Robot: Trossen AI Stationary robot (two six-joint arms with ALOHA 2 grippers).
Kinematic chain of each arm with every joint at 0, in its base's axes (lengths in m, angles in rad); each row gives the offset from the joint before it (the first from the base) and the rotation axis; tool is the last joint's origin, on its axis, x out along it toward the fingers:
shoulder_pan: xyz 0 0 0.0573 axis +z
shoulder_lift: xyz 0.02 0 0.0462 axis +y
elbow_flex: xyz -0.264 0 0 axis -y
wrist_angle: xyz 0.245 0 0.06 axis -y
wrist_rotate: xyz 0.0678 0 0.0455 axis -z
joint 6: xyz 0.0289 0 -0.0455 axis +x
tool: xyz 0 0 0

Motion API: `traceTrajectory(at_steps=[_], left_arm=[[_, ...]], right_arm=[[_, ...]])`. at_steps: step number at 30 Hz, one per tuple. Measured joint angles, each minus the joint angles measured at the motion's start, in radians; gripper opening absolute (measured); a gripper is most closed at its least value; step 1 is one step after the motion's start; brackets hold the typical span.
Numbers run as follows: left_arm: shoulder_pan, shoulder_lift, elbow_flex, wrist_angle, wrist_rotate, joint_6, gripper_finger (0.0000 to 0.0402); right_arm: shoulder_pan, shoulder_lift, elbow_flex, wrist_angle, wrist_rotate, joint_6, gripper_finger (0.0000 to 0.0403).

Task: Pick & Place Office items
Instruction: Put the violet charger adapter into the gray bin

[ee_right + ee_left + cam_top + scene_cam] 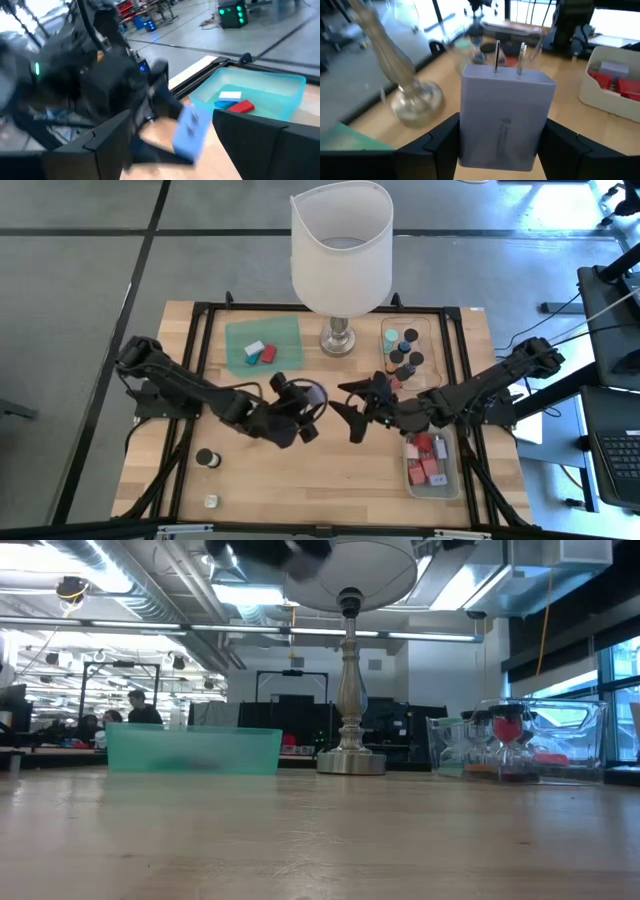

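Note:
A pale lavender plug adapter (502,115) with two metal prongs (509,57) sits in my left gripper (500,137), which is shut on it above the table's middle (300,420). My right gripper (352,420) faces it from the right with its fingers apart (172,117). In the right wrist view the adapter (191,131) shows bluish between those fingers; I cannot tell whether they touch it. A teal tray (262,345) at the back holds white, blue and red blocks. A dark-capped cylinder (207,458) and a small white piece (211,501) stand on the near left of the table. My left gripper pinches the adapter's two side faces (466,137) between its two fingers (432,147), at the end away from the prongs. The fingers come almost level from the table's left, slanting a little down. The adapter is lifted clear, with its prongs pointing away from the gripper.
A big white-shaded lamp (340,245) stands at the back middle on a metal base (340,340). A clear tray (405,350) with dark-capped cylinders is at the back right. A whitish, opaque tray (432,465) with red blocks is at the near right. A black frame (200,315) borders the table.

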Motion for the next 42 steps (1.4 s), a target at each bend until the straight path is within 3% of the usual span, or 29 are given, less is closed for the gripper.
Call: traceTrajectory(at_steps=[6,15,25,35,42], left_arm=[[0.048,0.064,0.0,0.0,0.117,-0.112,0.0212],[0.119,0.099,0.0,-0.003,0.248,-0.152,0.0212],[0.167,0.105,-0.001,0.048,0.321,-0.17,0.0212],[0.183,0.105,-0.001,0.117,0.329,-0.064,0.0212],[0.182,0.105,-0.001,0.15,0.341,0.137,0.0212]], right_arm=[[-0.049,-0.001,0.0,-0.093,-0.035,0.165,0.0307],[-0.135,-0.001,0.0,-0.39,-0.303,0.537,0.0342],[-0.177,-0.001,0.0,-0.422,-0.349,0.561,0.0343],[-0.213,0.03,0.0,-0.435,-0.383,0.553,0.0343],[-0.231,0.032,0.0,-0.434,-0.397,0.518,0.0307]])
